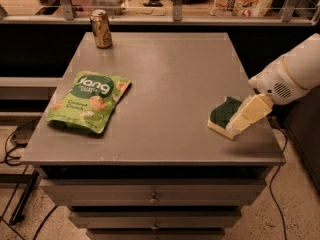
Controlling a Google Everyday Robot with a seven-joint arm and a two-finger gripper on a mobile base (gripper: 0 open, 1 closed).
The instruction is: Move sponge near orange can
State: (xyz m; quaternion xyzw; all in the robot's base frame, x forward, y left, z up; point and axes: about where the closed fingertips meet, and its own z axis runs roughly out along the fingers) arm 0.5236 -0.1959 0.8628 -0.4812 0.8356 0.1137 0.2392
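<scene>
Your sponge [223,115] sat at about 4 o'clock on the surface [175,74], close to the right front edge. Your gripper [245,118] reached in from 2 o'clock over the sponge's right side. Whether it had closed on the sponge I could not tell. The sponge showed on the gripper's 9 o'clock side, and with its right end covered, its long axis could not be read. The orange can [101,29] stood upright at 11 o'clock, at the far left corner, well apart from the sponge. From the sponge it lay toward 10 o'clock, so your carry would likely run diagonally across the surface, passing behind the green snack bag [90,101] at 8 o'clock.
</scene>
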